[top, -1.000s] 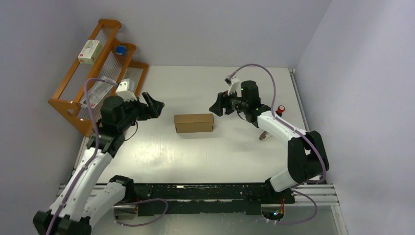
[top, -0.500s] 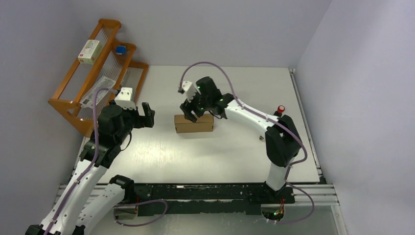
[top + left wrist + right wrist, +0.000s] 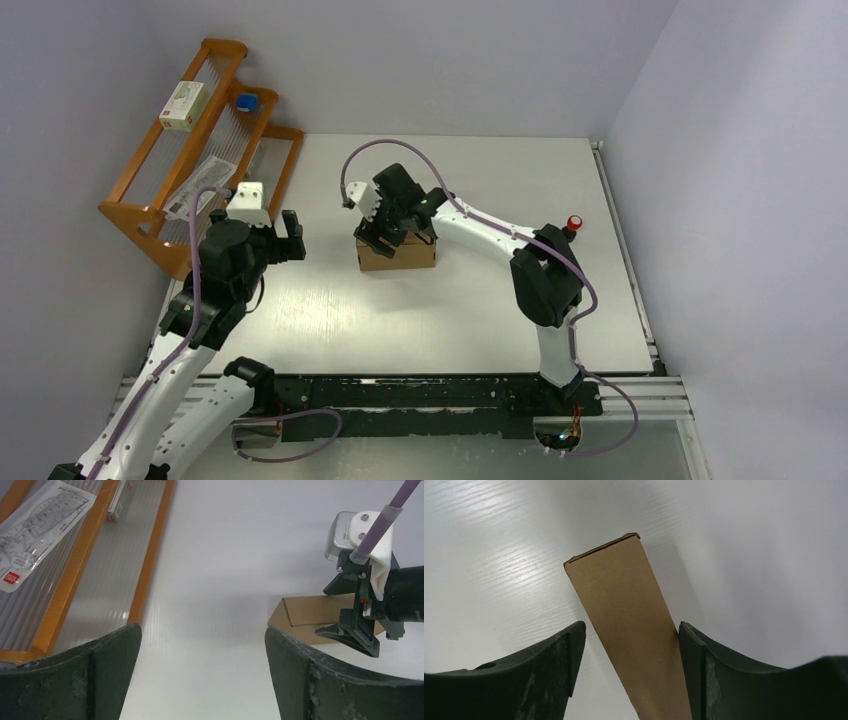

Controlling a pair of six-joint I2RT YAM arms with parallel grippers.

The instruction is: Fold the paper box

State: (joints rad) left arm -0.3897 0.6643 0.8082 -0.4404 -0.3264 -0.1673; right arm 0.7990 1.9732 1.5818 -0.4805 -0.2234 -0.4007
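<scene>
Your paper box (image 3: 405,255) sits closed on the desk (image 3: 450,320), a bit left of centre, long side running left to right. Plain brown card, no print showing.

Your right tool (image 3: 630,635) is over the box's left end with its jaws apart and straddling it. In the right wrist view the right finger (image 3: 744,680) sits at the box edge, and a strip of desk shows between the box and the left finger (image 3: 539,675). So it's not clamped.

Your left tool (image 3: 202,632) hangs wide open left of the box, apart from it, holding nothing.

Bare desk shows on every side of the box, widest on the near side and to the right. Walls close the far, left and right sides.

The orange rack (image 3: 150,195) stands along the far-left edge, just beyond the left tool. A red button (image 3: 574,221) stands near the right edge.

Labels:
- The white carton (image 3: 184,104) on the top shelf has green and red print, unreadable.
- The clear packet (image 3: 35,520) has a red tag, writing too small to read.
- The blue item (image 3: 245,101) has no text visible.
</scene>
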